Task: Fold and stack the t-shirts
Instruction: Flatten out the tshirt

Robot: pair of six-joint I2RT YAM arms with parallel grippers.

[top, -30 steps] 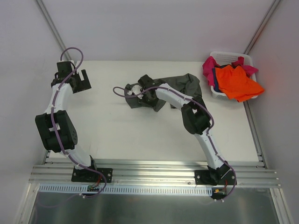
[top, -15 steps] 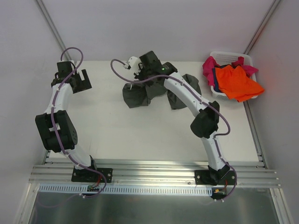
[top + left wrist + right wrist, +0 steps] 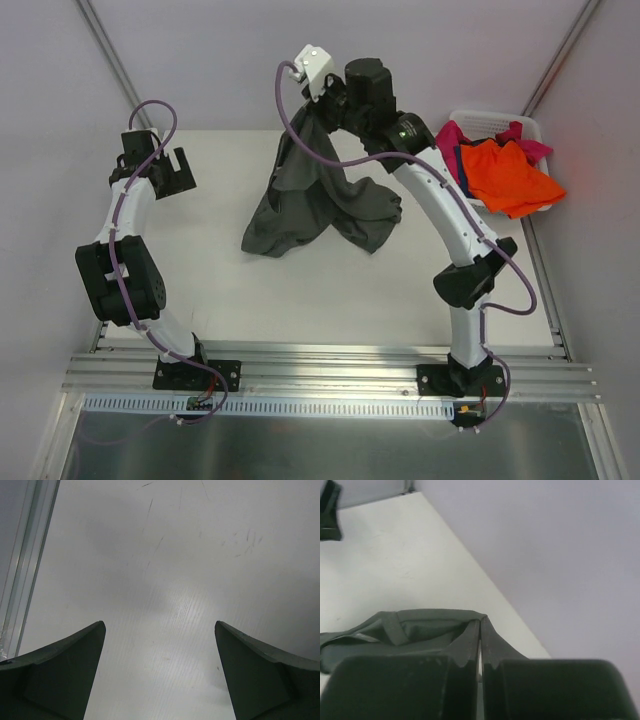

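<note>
The right fingers (image 3: 462,652) are closed fully, tip against tip, on a fold of the dark grey-olive t-shirt (image 3: 315,200). The garment is held raised above the far middle of the worktop (image 3: 260,300). It hangs from the grip in loose folds, and its lower edge appears to rest on the surface. In the right wrist view, bunched cloth is visible just beyond the closed tips.

The left fingers (image 3: 60,675) are spread wide, and nothing is held between them. Only the worktop surface is seen beneath them. They are positioned over the far left of the worktop, well apart from the garment.

The white basket (image 3: 480,118) is located at the far right corner. The orange t-shirt (image 3: 505,170), the magenta-pink t-shirt (image 3: 447,145) and the dark blue t-shirt (image 3: 463,170) are draped over its rim, unfolded.
</note>
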